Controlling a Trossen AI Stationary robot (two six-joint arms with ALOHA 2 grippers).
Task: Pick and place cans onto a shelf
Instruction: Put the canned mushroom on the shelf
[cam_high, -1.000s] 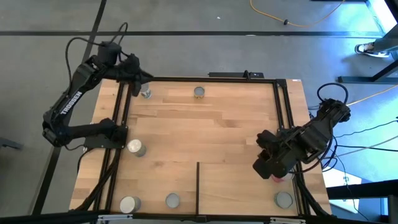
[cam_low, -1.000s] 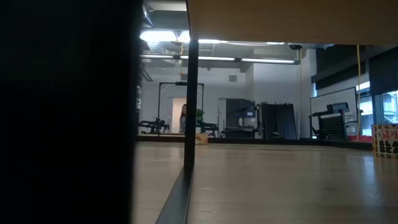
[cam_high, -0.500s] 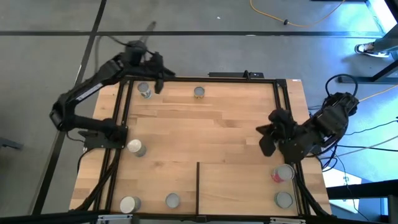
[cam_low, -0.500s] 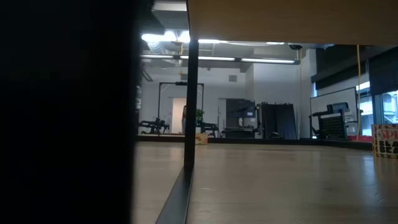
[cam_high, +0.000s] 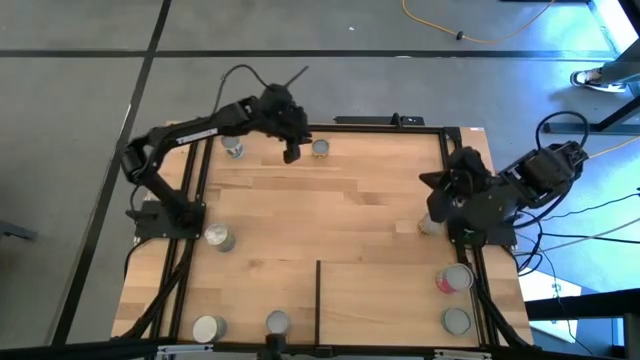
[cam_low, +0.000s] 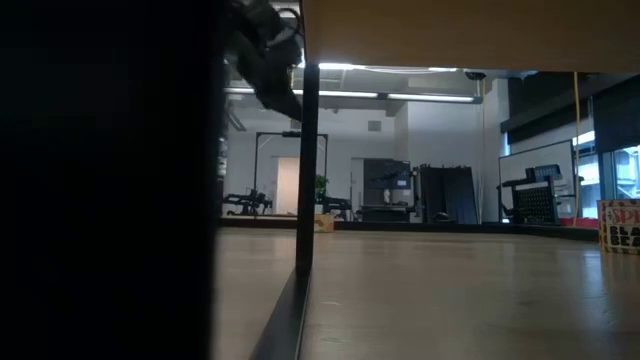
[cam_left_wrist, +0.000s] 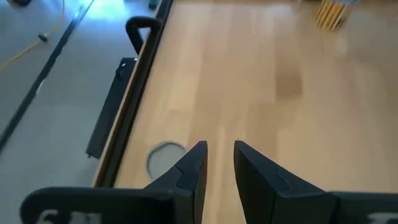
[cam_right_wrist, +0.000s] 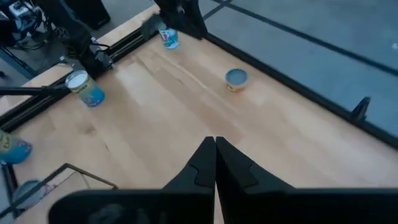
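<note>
Both arms have swung since the earlier frames: the left gripper (cam_high: 291, 152) has gone from the far-left corner to hang over the back edge between two cans, and the right gripper (cam_high: 437, 212) has pulled up off the pink-labelled can (cam_high: 452, 279), which now sits alone near the right rail.

Left fingers (cam_left_wrist: 189, 168) are spread a little with nothing between them. Right fingers (cam_right_wrist: 214, 163) are pressed together, empty.

Cans are scattered all over the table (cam_high: 340, 210): one by the back-left corner (cam_high: 233, 148), one at the back edge (cam_high: 319, 148) just beside the left gripper, one at the left side (cam_high: 217, 237), two along the front left (cam_high: 208, 328) (cam_high: 277, 322), one at the front right (cam_high: 456, 321). The shelf looks like the front-right section behind the thin black strip (cam_high: 318, 300) (can't be sure of its outline from here).

My guess is the left arm goes for the back-edge can. Risk: those fingers look barely apart, so coming down like that could knock the can over or shove it off the back edge.
</note>
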